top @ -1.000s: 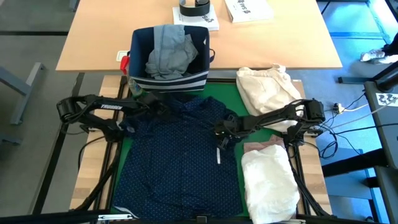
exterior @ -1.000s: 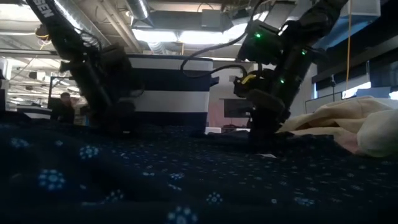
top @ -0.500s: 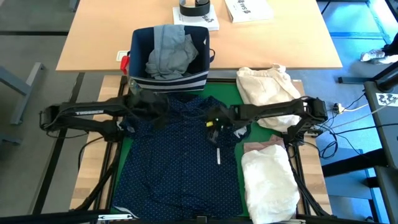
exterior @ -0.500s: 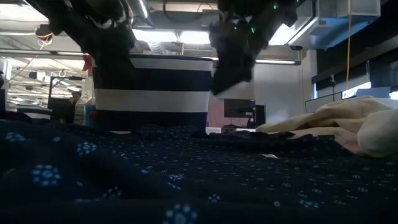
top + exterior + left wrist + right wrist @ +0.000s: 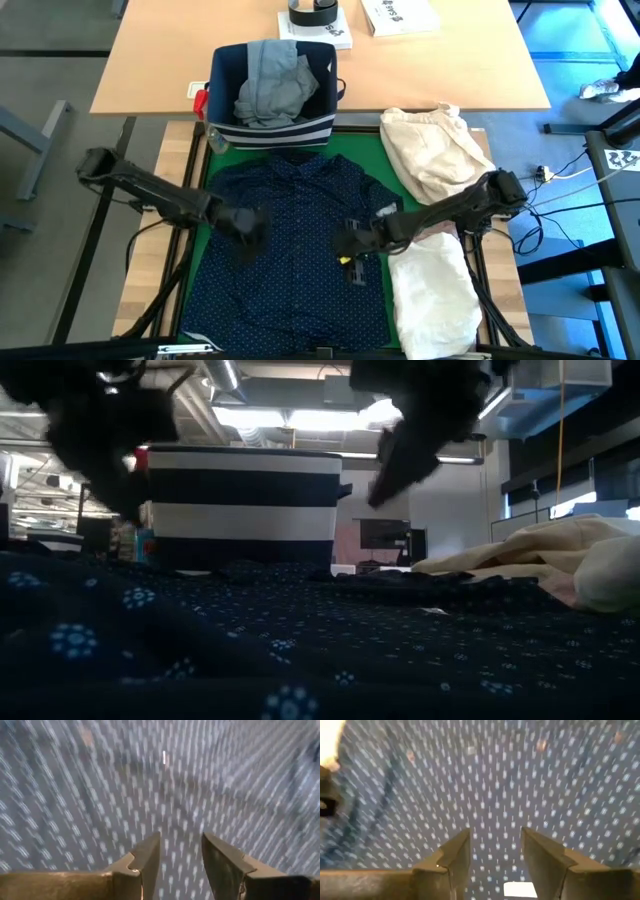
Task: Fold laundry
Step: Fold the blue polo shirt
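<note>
Lettering unreadable. Left gripper (image 5: 180, 857) and right gripper (image 5: 495, 855) part-open, empty, above spread navy white-dotted shirt (image 5: 290, 250).

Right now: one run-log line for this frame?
left gripper open, empty, above navy dotted shirt | right gripper open, empty, above same shirt | fold not started

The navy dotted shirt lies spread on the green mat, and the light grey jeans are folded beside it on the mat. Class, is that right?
One detail is wrong. The navy dotted shirt does lie spread on the green mat, but the light grey jeans are not beside it on the mat: they sit bundled inside the navy striped bin at the mat's far edge. The high view shows this.
</note>
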